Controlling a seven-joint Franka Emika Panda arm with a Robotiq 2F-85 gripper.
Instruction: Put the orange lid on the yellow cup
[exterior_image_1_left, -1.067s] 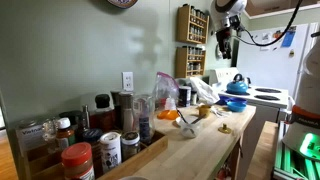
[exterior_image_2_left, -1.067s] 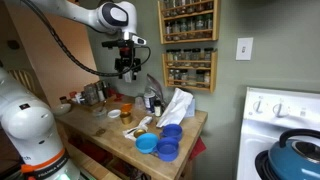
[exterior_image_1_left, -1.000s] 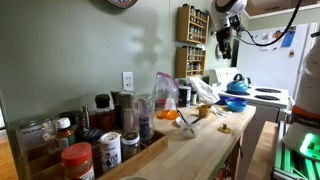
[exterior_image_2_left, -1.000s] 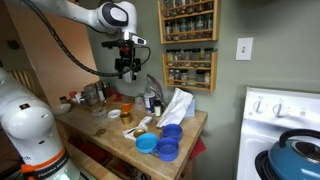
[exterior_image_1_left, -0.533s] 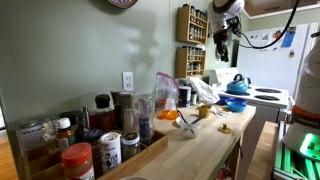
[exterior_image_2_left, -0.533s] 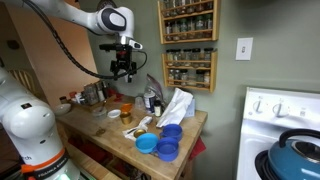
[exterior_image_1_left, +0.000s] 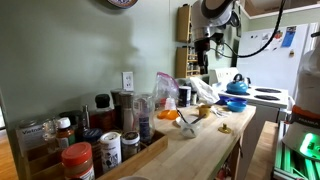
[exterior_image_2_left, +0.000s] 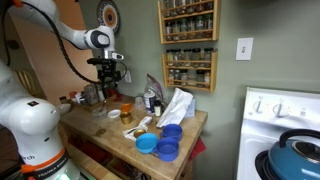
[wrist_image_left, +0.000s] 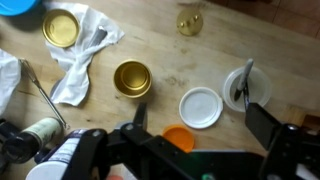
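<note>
In the wrist view the orange lid lies flat on the wooden counter, its lower part hidden under my gripper's body. The yellow cup stands open side up, up and to the left of the lid, beside a white cloth. My gripper hangs high above the counter, open and empty, with the lid roughly between its fingers. It also shows in both exterior views, well above the cluttered counter.
A white lid lies next to the orange lid. A white cup with a spoon stands to the right. A second yellow round container sits by the white cloth. Blue bowls and jars crowd the counter.
The arm has swung along the counter, away from the spice rack and over the middle of the counter. The gripper stays open and nothing on the counter moved.
</note>
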